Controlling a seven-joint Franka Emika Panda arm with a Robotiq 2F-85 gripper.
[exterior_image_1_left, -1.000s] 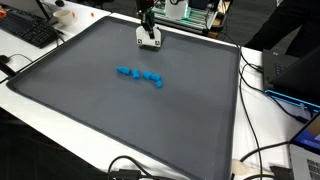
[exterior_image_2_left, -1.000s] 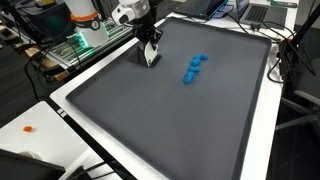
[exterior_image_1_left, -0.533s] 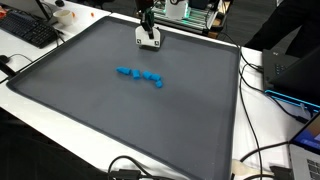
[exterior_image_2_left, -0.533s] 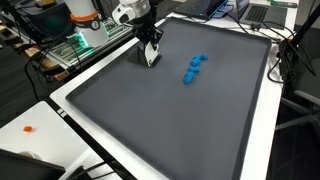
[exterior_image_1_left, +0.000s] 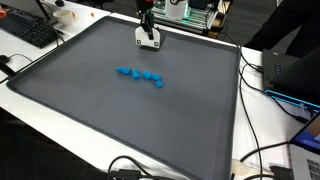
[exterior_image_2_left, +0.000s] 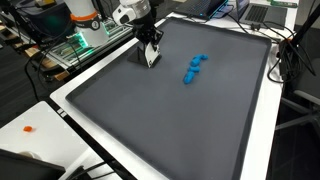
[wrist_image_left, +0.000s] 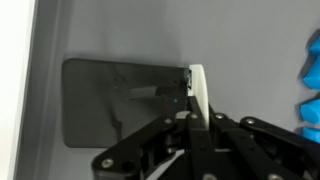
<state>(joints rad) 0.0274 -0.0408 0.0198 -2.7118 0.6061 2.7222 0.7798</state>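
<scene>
My gripper (exterior_image_1_left: 147, 29) (exterior_image_2_left: 148, 44) hangs near the far edge of the grey mat (exterior_image_1_left: 90, 110) (exterior_image_2_left: 170, 120). It is shut on a small white flat piece (exterior_image_1_left: 149, 41) (exterior_image_2_left: 151, 58), which points down toward the mat. The wrist view shows this white piece (wrist_image_left: 198, 92) edge-on, clamped between the black fingers of the gripper (wrist_image_left: 192, 113), with a flat black plate on the mat behind. A cluster of small blue pieces (exterior_image_1_left: 141, 75) (exterior_image_2_left: 193, 68) lies on the mat some way from the gripper; it shows at the right edge of the wrist view as blue pieces (wrist_image_left: 309, 90).
A raised dark grey border (exterior_image_1_left: 130, 148) (exterior_image_2_left: 75, 120) frames the mat. A keyboard (exterior_image_1_left: 28, 30) lies beside it, with a laptop (exterior_image_1_left: 296, 72) and cables (exterior_image_1_left: 262, 165) on another side. An electronics rack (exterior_image_2_left: 72, 42) stands behind the arm. A small orange item (exterior_image_2_left: 29, 128) rests on the white table.
</scene>
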